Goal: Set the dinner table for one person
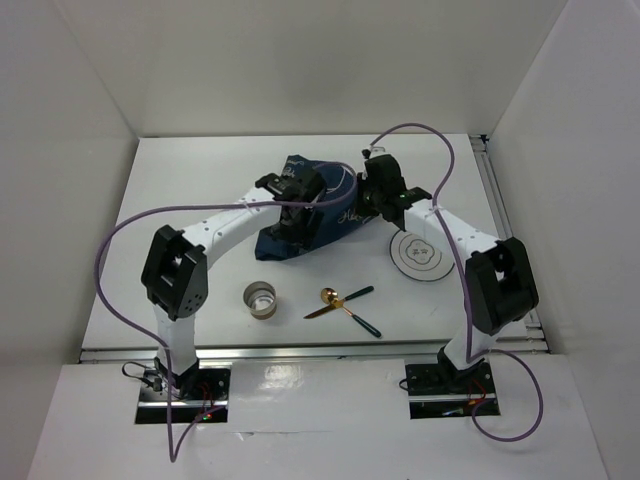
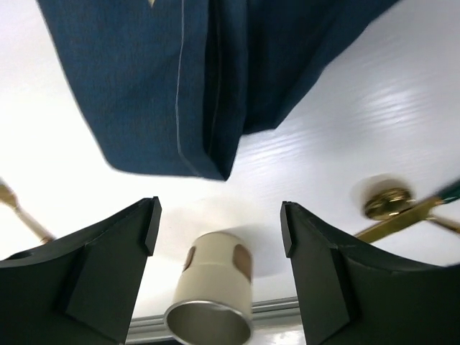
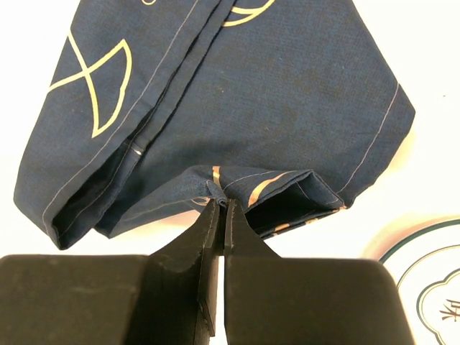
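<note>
the table [image 1: 190, 190] is plain white. the placemat [image 3: 273, 93] is navy with pale yellow line drawings and light stitching. the cup [image 2: 215, 269] is cream with brown spots, silvery inside. the plate [image 1: 418, 254] is white with a dark green rim line and motif. the cutlery [image 1: 345, 303] is gold with dark green handles. the cables [image 1: 412, 125] are purple.
</note>
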Robot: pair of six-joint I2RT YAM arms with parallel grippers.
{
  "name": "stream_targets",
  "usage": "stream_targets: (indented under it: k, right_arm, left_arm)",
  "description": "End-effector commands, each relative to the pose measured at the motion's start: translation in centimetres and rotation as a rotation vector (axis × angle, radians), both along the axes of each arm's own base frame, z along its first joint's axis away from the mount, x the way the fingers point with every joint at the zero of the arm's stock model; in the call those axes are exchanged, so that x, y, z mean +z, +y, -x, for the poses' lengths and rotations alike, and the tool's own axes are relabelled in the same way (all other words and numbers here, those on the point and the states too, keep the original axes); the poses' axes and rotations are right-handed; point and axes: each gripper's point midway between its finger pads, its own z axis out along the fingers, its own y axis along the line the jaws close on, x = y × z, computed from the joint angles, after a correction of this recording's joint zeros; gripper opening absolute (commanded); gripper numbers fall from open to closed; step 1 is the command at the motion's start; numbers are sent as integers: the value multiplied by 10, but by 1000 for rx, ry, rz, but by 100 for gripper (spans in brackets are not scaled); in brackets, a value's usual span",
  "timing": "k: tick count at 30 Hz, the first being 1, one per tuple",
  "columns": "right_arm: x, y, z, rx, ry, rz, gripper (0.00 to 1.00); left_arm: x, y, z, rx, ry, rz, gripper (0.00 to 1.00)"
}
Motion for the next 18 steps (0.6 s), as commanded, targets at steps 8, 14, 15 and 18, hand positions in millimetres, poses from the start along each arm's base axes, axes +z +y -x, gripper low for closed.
stream_targets:
  k: [8,14,15,18]
  right_arm:
    - [8,-17,14,-26,-10,-4,0]
    - [6,-20,19,-19,-6,-16,0]
    - [6,-23,17,-28,-6,-16,0]
    - [6,-23,17,-28,-6,-16,0]
  left_arm:
    - [-6,18,6,-96,-205,-258,85]
    - [-26,14,12,-135,-238,-248,85]
    - [-28,14,11,-134,-242,-245,85]
    - [-27,12,4,-118,-282,-242,84]
